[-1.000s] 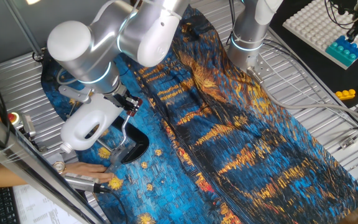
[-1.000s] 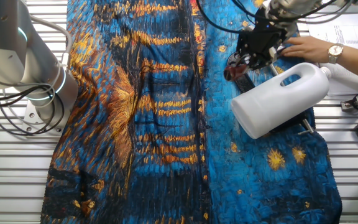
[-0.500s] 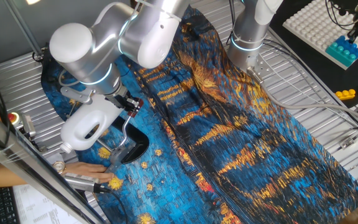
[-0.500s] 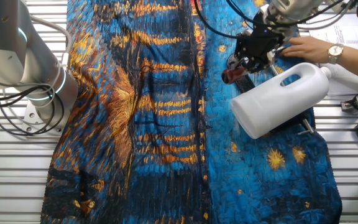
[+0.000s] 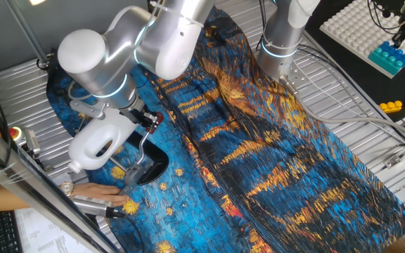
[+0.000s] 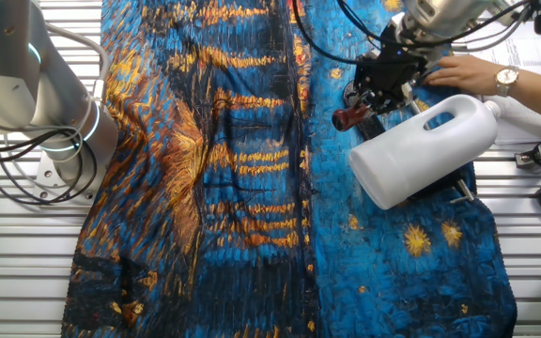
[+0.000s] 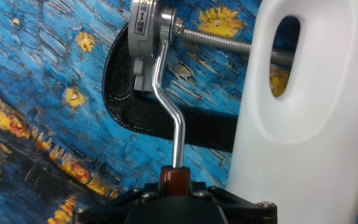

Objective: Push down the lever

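Hand view — jaws [image 7: 178, 186] closed around lever [image 7: 173, 124] knob; white jug [image 7: 303, 112] beside, black base [image 7: 142, 115] beneath

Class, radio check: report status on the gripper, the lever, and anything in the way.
Gripper at the lever, on its knob; jaws hidden. White jug close beside the rod. A person's hand rests near the base.

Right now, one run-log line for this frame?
phase: pushing lever | gripper: jaws shut on lever knob | lever: rod bent, not yet down | white jug: beside lever | person's hand: steadying the base
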{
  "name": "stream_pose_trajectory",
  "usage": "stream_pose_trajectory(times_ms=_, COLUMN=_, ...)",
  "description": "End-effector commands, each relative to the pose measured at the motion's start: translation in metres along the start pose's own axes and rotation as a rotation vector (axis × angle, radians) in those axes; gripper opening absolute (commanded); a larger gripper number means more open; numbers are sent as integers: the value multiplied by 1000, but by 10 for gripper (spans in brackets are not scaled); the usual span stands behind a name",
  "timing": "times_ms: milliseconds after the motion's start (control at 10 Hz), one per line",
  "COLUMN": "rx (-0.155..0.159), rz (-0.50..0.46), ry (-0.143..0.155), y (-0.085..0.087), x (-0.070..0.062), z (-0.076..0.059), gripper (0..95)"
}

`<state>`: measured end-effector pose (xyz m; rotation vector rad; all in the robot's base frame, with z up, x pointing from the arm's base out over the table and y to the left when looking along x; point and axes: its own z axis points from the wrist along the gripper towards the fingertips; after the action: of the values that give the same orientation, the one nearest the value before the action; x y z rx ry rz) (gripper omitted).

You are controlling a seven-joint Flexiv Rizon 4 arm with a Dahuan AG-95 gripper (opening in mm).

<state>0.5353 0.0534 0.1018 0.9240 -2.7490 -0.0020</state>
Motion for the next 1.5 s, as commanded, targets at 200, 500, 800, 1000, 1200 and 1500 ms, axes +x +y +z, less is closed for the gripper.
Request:
stream_pose_trajectory(times_ms=200, rx=3, rz=-2, ry=-2, y=-1, x=-1, z=7, gripper=190)
stream_pose_trajectory(times_ms=500, rx=3, rz=-6, ry=-7, y=-2, x=-1, z=16, gripper=190)
stream_pose_trajectory(times_ms=800, rx=5, rz=-3, ry=-10, y=-3, x=-3, z=22, gripper=190)
stream_pose_trajectory(times_ms=1000, rx=8, rz=-1, ry=-14, y=-3, x=-4, z=26, gripper=190)
stream_pose_trajectory(times_ms=1200, rx=12, rz=1, ry=-20, y=-3, x=-6, z=33, gripper=190)
stream_pose_trajectory(times_ms=1500, rx=20, rz=5, ry=-26, y=-3, x=-9, z=40, gripper=190)
